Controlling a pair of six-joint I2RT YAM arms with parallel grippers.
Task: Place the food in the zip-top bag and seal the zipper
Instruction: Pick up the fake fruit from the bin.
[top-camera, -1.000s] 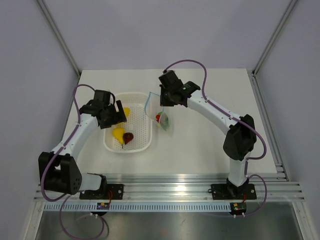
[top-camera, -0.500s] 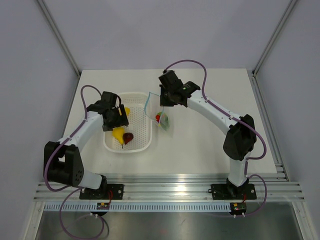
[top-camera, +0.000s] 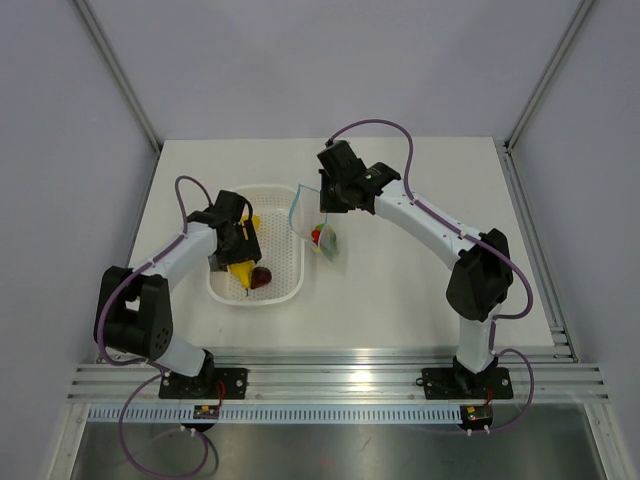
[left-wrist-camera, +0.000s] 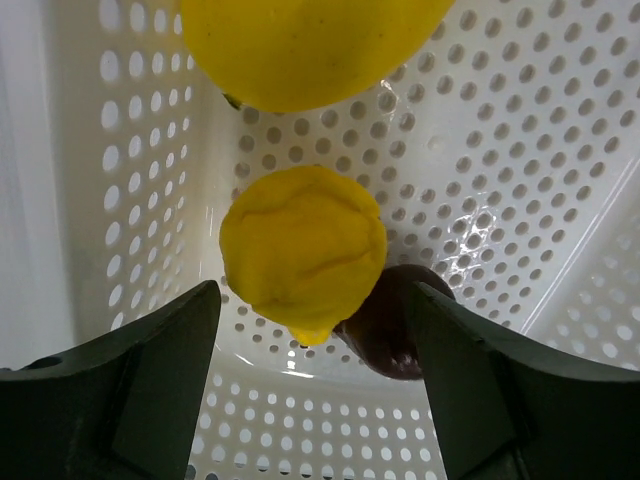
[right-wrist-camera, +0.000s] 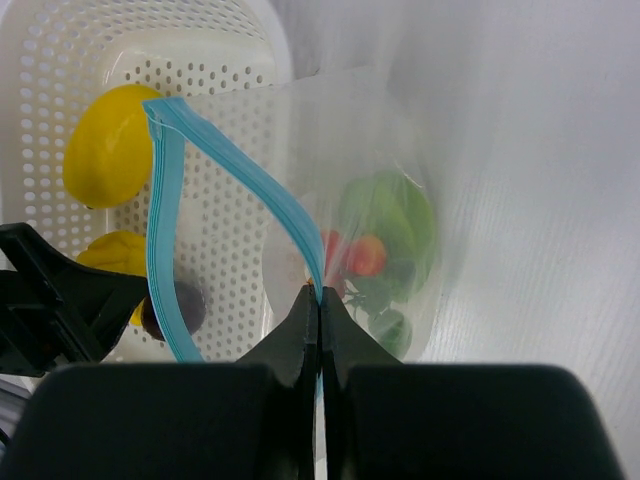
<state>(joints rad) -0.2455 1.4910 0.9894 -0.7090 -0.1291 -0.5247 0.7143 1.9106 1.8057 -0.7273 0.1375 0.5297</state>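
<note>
My right gripper (right-wrist-camera: 320, 300) is shut on the light blue zipper (right-wrist-camera: 165, 200) of the clear zip-top bag (right-wrist-camera: 390, 180) and holds it up with its mouth open beside the basket; the bag (top-camera: 318, 225) hangs by the basket's right rim. Red berries (right-wrist-camera: 360, 255) and a green leaf piece (right-wrist-camera: 400, 215) lie inside it. My left gripper (left-wrist-camera: 310, 400) is open, low inside the white basket (top-camera: 285, 285), its fingers either side of a yellow fruit (left-wrist-camera: 300, 250). A second yellow fruit (left-wrist-camera: 300, 45) lies beyond. A dark red fruit (left-wrist-camera: 390, 325) sits just right of the near one.
The white perforated basket walls (left-wrist-camera: 120, 180) close in around my left gripper. The white table (top-camera: 420, 270) stretches right of the bag. Metal rails (top-camera: 330, 370) run along the near edge.
My left gripper has moved down into the basket, over the yellow and dark red fruits. The right arm and bag have not moved.
</note>
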